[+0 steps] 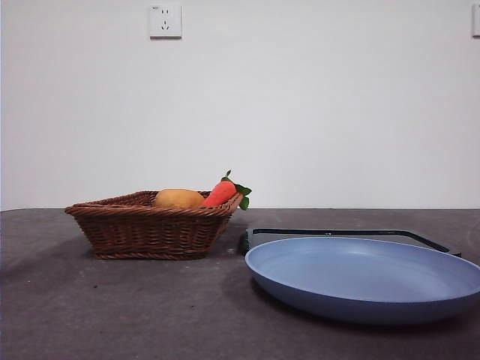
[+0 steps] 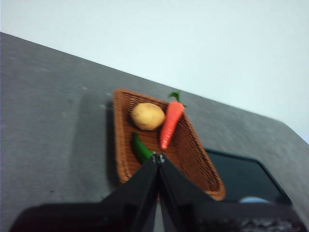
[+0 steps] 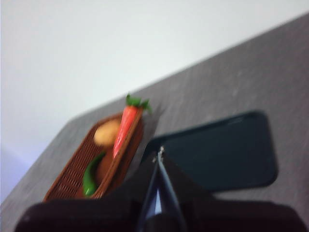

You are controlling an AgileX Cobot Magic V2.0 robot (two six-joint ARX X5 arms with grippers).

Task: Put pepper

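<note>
Pepper not visible in front view: hidden below the rim of the wicker basket (image 1: 150,225), only the potato (image 1: 178,199) and carrot (image 1: 222,192) poke above it; blue plate (image 1: 367,277) sits beside the basket in front of a dark tray (image 1: 427,238), empty; neither arm shows here, both judged waiting high. Left wrist view: pepper (image 2: 140,148) lies inside the basket (image 2: 193,159) on its floor, next to the potato (image 2: 147,116) and alongside the carrot (image 2: 171,123), partly covered by the left gripper (image 2: 158,158), whose jaws meet at the tips, closed on nothing, hovering above the basket. Right wrist view, blurred: pepper (image 3: 91,175) in the basket (image 3: 67,183), at the end away from the carrot (image 3: 124,126) leaves; right gripper (image 3: 160,153) jaws pressed together, empty, above the tray (image 3: 227,154) beside the basket. Step: pre-grasp, nothing picked yet. Next move likely calls for the left gripper to spread its jaws, drop into the basket over the pepper, clear of potato and carrot, pinch across its slim body, lift; plate looks the likely target.
</note>
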